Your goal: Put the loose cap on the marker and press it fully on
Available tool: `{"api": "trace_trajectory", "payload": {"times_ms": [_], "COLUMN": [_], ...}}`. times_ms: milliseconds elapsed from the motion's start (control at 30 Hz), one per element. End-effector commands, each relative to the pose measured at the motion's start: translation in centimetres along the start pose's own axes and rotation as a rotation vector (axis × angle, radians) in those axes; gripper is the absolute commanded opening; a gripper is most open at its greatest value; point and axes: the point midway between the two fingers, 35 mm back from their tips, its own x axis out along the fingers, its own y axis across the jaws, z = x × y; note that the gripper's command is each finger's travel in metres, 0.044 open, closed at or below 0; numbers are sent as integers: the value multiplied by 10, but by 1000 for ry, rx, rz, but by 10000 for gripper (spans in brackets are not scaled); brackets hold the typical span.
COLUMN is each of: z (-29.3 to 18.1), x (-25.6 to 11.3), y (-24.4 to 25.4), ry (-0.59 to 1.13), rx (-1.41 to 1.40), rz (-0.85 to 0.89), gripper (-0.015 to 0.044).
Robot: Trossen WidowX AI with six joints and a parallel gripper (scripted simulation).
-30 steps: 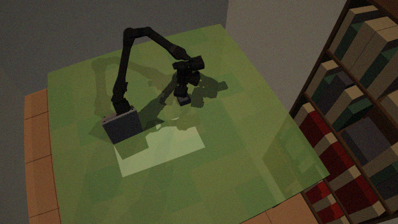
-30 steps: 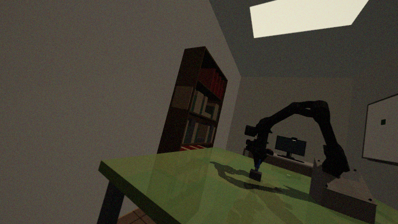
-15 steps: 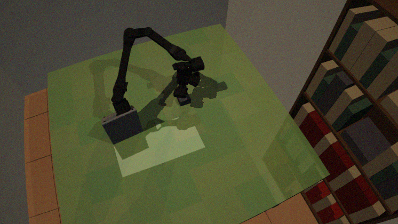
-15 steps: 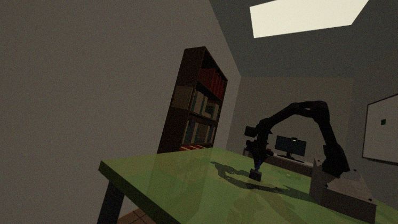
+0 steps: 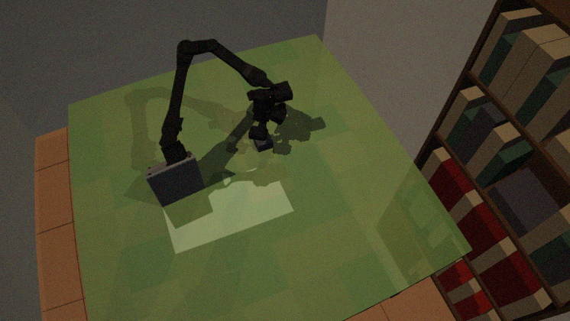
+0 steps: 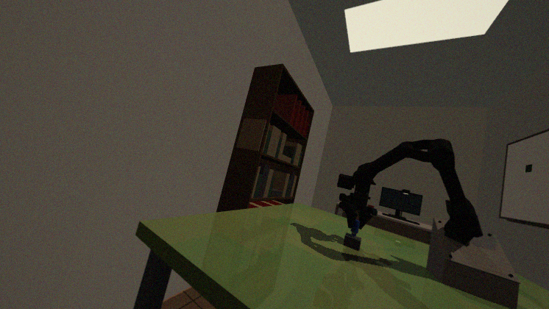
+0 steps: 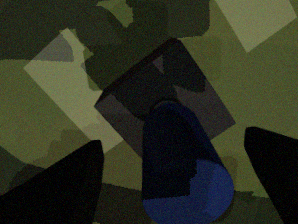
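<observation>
The dark holder block (image 5: 264, 145) (image 6: 352, 241) (image 7: 215, 115) stands on the green table. The blue cap (image 6: 356, 226) (image 7: 200, 195) stands over the marker's place at the holder, its lower end close to the block's top. The marker itself is hidden under the cap, and how far down the cap sits cannot be told. My gripper (image 5: 258, 133) (image 6: 356, 224) (image 7: 174, 143) points down above the holder and is open. Its fingers stand on both sides of the cap, with a gap on each side in the wrist view.
The arm's base box (image 5: 175, 181) (image 6: 483, 272) stands on the table (image 5: 319, 247) (image 6: 230, 245), with the arm arching from it to the holder. A bookshelf (image 5: 474, 159) (image 6: 240, 161) stands beyond the table. A pale patch of light lies on the table top near the base.
</observation>
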Motion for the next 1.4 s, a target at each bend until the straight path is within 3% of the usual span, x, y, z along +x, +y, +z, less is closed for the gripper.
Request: {"api": "trace_trajectory", "payload": {"times_ms": [0,100,267,433,700,1000,1367], "z": [0,0,1,1,0,0,0], "x": [0,-3,-72,-75,-65,-65,-64], "y": [0,0,0,0,-1,-1,-1], "ry": [0,-1,-2,-2,0,0,0], "rx": [0,0,0,0,-553,-569,-569], "rz": [0,-1,-3,-3,-1,0,0], "gripper": [420,440,440,440,230,0,0]}}
